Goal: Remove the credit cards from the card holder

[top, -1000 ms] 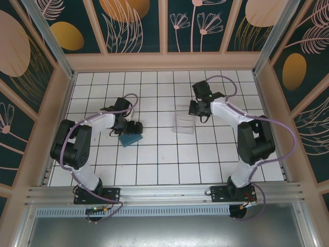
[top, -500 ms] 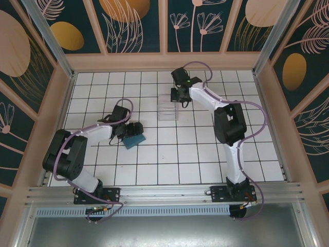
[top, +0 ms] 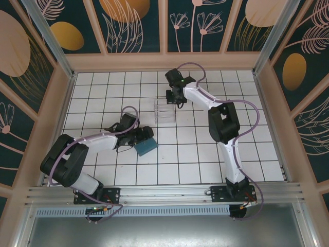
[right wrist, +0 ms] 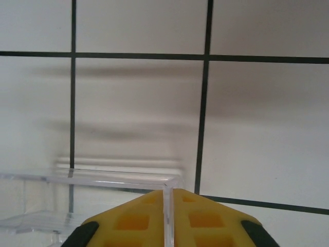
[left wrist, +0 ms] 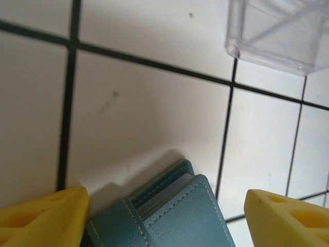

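Note:
The slate-blue card holder lies flat on the tiled table left of centre. My left gripper hovers at its far edge. In the left wrist view the card holder lies between the two yellow fingers, which stand wide apart; my left gripper is open. Thin grey edges of the credit cards peek from the card holder's folded slot. My right gripper is at the far middle, shut on the thin wall of a clear plastic tray; the wrist view shows that wall pinched in my right gripper.
The clear tray stands about one tile beyond the card holder, and its rim runs left of my right fingers. A wooden frame walls in the white tiled table.
My right arm has dragged the clear tray left and farther back. My left gripper has moved right and nearer, and the card holder has shifted that way too.

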Motion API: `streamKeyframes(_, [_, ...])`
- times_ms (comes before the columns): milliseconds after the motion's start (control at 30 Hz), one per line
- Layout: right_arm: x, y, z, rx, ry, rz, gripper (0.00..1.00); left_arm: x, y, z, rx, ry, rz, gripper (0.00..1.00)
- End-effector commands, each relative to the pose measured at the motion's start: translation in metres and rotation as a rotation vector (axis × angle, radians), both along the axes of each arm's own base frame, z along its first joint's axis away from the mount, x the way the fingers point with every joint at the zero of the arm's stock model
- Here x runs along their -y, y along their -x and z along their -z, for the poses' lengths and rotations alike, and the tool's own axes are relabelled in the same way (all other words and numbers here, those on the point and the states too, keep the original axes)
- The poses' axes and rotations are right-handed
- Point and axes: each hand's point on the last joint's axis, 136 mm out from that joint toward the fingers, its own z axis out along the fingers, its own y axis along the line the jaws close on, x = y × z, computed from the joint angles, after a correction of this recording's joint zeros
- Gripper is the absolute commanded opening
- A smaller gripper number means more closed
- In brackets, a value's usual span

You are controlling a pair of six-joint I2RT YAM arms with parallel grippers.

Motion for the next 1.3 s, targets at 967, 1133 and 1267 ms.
streamKeyframes(967, [0.038, 0.137, -0.013, -0.064, -0.141, 0.008, 0.39, 0.064, 0.112, 0.017, -0.245, -0.157, 0.194, 0.74])
streamKeyframes(1133, [0.038, 0.171, 0.007, -0.153, -0.228, 0.016, 0.39, 0.059, 0.111, 0.019, -0.241, -0.242, 0.214, 0.65])
streamKeyframes(1267, [0.024, 0.196, 0.019, -0.235, -0.332, 0.002, 0.40, 0.059, 0.111, 0.022, -0.243, -0.252, 0.220, 0.61])
